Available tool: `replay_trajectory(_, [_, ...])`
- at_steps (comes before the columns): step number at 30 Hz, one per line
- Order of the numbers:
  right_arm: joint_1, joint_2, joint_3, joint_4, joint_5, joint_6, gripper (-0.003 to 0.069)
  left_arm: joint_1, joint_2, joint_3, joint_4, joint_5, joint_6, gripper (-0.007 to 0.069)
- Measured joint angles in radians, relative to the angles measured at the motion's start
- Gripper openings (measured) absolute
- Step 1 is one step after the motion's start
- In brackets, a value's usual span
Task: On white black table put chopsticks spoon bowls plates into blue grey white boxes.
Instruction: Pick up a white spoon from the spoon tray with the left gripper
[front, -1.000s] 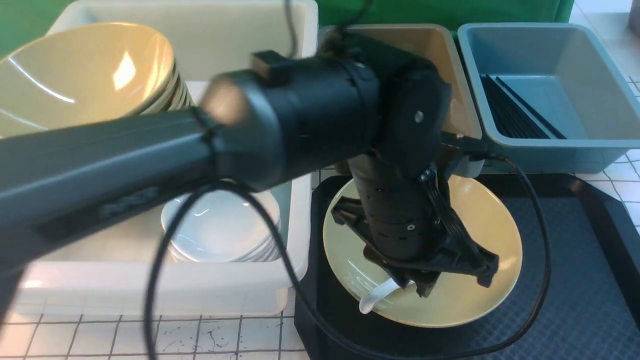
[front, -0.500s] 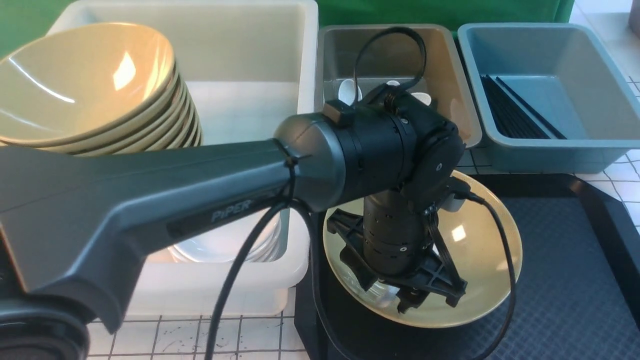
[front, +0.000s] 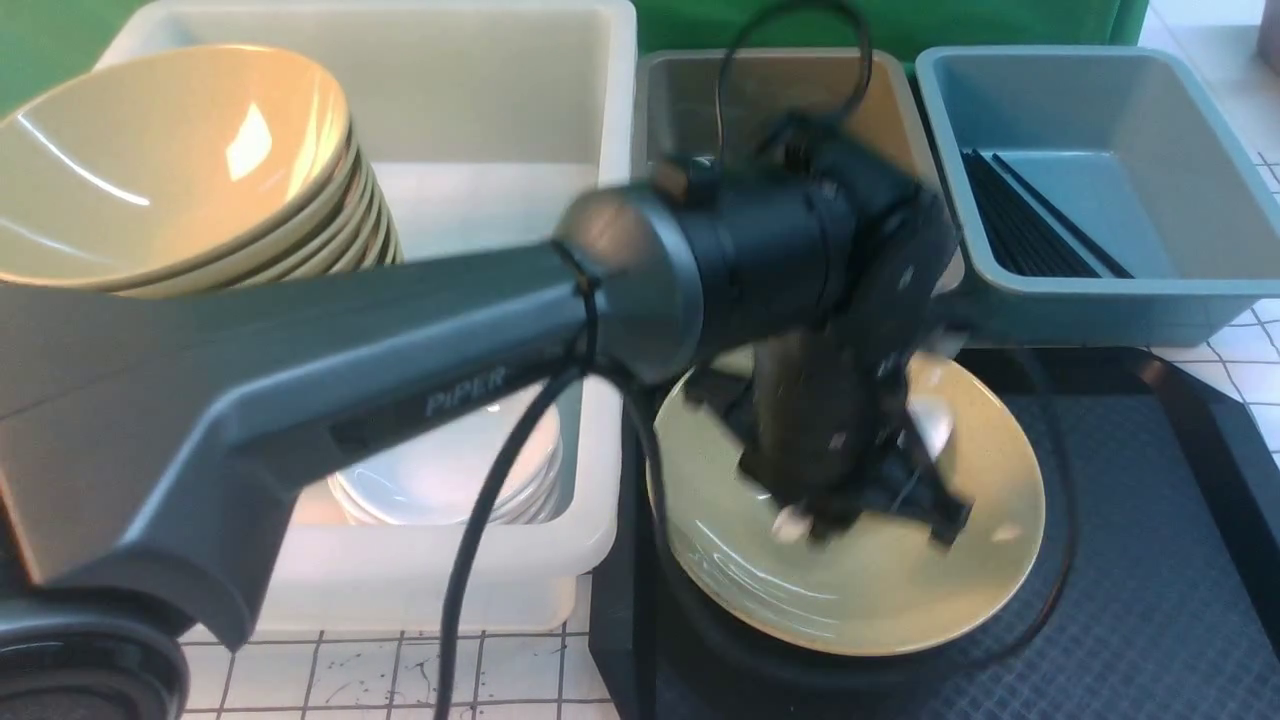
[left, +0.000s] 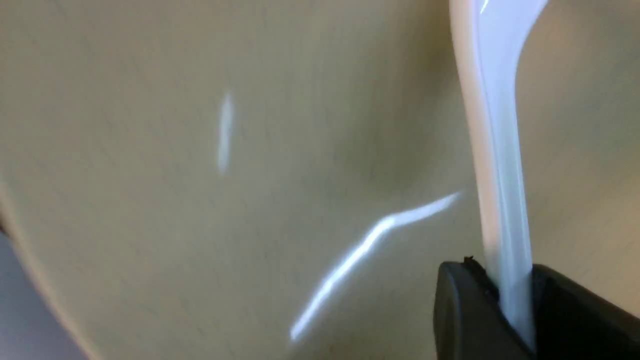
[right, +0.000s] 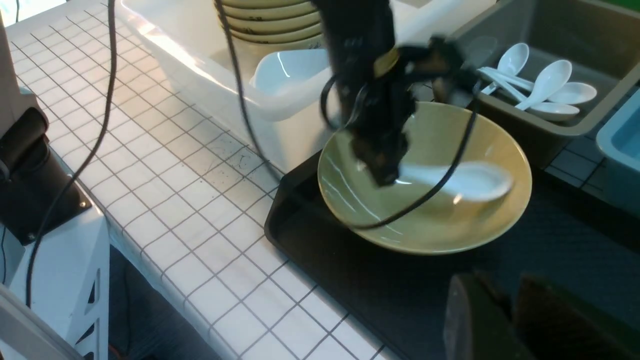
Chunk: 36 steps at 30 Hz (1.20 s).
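"What is being held, and where?"

"A white spoon (left: 502, 150) is pinched by its handle end in the left hand (left: 492, 300), above the yellow bowl (front: 850, 600). That bowl lies near the left edge of the black tray (front: 1140, 520), on the bench (front: 360, 670)."

"And the right hand (right: 505, 310)?"

"It is blurred; its tips are nearly together."

"Where should the spoon be taken?"

"To the brown-grey box (right: 600, 45), presumably, since spoons (right: 547, 82) are gathered there. It stands just beyond the tray's far edge, between the white box (front: 600, 560) and the blue box (front: 1110, 310). Chopsticks (front: 1030, 220) are kept in the blue one, plates (front: 450, 460) and stacked bowls (front: 200, 190) in the white."

"How is it best done?"

"The spoon should be lifted straight up until its broad end is clear of the bowl's rim, then carried over the box's near edge. The grip is at one end only, so a swing could be started by haste. It should be lowered close to the others before being released, so that nothing is chipped."
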<state>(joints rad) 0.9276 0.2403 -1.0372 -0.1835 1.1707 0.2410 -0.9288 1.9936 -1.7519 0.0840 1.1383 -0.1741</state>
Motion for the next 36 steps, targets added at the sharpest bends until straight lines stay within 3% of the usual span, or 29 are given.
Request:
replay_trajectory(4, [0.000,0.000,0.000,-0.013,0.000,0.030,0.0127,0.042,-0.008,-0.121,0.050,-0.071,-0.065,0.0055])
replay_trajectory(13, [-0.001,0.000,0.000,-0.086,-0.003,0.076,0.0130,0.290,0.058,-0.197,0.022,-0.486,-0.231,0.0054])
replay_trajectory(23, [-0.001,0.000,0.000,-0.080,-0.003,0.083,0.0130,0.353,0.186,-0.197,0.020,-0.621,-0.262,0.0060])
replay_trajectory(27, [-0.001,0.000,0.000,-0.052,-0.003,0.087,0.0130,0.366,0.204,-0.197,0.025,-0.636,-0.260,0.0179])
replay_trajectory(32, [-0.001,0.000,0.000,-0.032,-0.003,0.087,0.0132,0.373,0.201,-0.197,0.020,-0.621,-0.260,0.0405])
replay_trajectory(36, [-0.001,0.000,0.000,-0.031,-0.003,0.078,0.0132,0.355,0.145,-0.195,-0.010,-0.524,-0.266,0.0526])
